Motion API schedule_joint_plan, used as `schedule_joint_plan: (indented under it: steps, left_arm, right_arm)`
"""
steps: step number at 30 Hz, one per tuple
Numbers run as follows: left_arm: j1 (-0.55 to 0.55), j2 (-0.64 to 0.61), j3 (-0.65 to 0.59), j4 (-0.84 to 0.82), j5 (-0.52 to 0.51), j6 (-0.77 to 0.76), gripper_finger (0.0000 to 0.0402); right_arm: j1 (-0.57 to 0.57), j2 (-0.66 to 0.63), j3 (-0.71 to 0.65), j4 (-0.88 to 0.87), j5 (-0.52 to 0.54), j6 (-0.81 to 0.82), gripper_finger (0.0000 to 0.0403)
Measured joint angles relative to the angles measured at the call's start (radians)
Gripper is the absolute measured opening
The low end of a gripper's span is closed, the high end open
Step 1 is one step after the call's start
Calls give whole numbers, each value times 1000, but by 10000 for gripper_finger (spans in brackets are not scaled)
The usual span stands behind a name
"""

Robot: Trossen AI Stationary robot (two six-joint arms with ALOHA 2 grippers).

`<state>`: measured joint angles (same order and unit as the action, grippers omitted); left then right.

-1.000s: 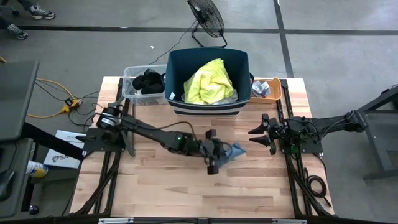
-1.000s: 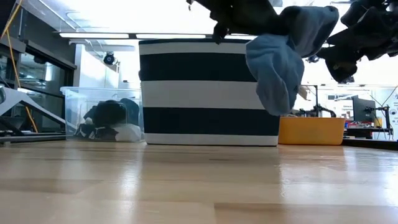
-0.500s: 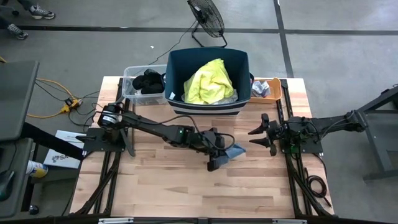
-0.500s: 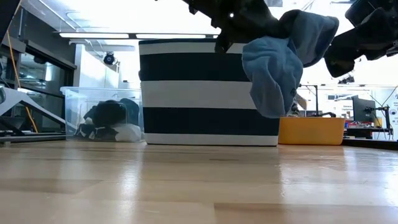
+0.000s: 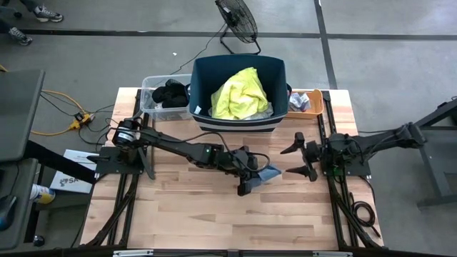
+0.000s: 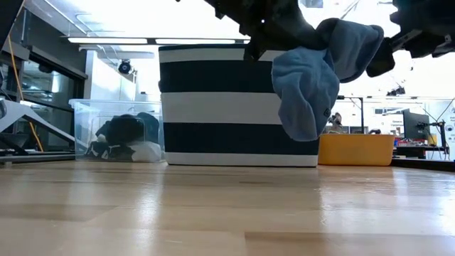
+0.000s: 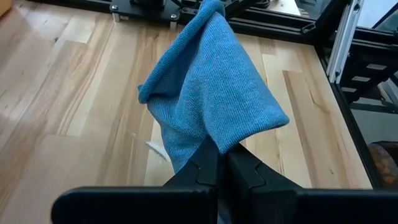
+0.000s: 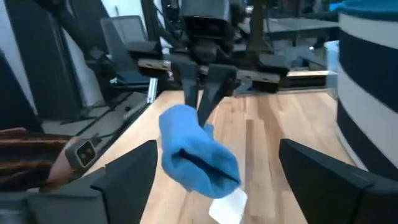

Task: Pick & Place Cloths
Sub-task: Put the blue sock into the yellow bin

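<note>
A blue sock [image 5: 269, 173] hangs above the middle of the table, with my left gripper [image 5: 255, 176] shut on it. In the low view the blue sock [image 6: 306, 89] droops in front of the striped navy tub [image 6: 213, 107]. My right gripper [image 5: 289, 160] stands just to the right of the sock, open wide and touching nothing. In the right wrist view the sock [image 8: 196, 155] hangs between my right fingers [image 8: 127, 171], farther off. A neon yellow shirt [image 5: 239, 94] lies in the tub. My left gripper pinches a bunched fold of the blue sock [image 7: 214, 138] between its two shut fingers. The fingers slant down from the table's left. The sock [image 6: 306, 99] hangs slack below them, doubled over and clear of the table.
A clear bin [image 5: 148, 107] holding dark cloths stands left of the tub [image 5: 239, 123] at the far edge. A small orange tray [image 5: 305, 101] sits to the tub's right. Bare wood [image 5: 214, 214] lies toward the near edge. A fan [image 5: 237, 20] stands beyond the table.
My right gripper has opened wide and rolled a little while staying beside the sock. The sock has swayed slightly in my left gripper's hold and remains clear of the table.
</note>
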<state>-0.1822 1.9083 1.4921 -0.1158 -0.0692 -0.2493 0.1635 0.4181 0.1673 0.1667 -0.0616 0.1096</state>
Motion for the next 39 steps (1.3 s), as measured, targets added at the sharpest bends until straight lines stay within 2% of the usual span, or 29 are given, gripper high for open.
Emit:
schedule_joint_plan:
  steps: [7, 12, 18, 27, 35, 39]
  left_arm:
    - [0, 0, 0, 1, 4, 1, 1]
    - [0, 0, 0, 1, 8, 1, 1]
    - [0, 0, 0, 1, 8, 0, 1]
    - [0, 0, 0, 50, -45, -18, 1]
    - [0, 0, 0, 152, -81, -19, 1]
    - [0, 0, 0, 177, -132, -33, 1]
  right_arm:
    - [0, 136, 0, 22, -20, -2, 335]
    - [7, 221, 0, 128, -28, -13, 331]
    - [68, 306, 0, 238, -19, -43, 331]
    - [198, 409, 0, 328, 119, -39, 330]
    - [266, 472, 0, 452, 276, -136, 330]
    - [286, 508, 0, 508, 303, -170, 330]
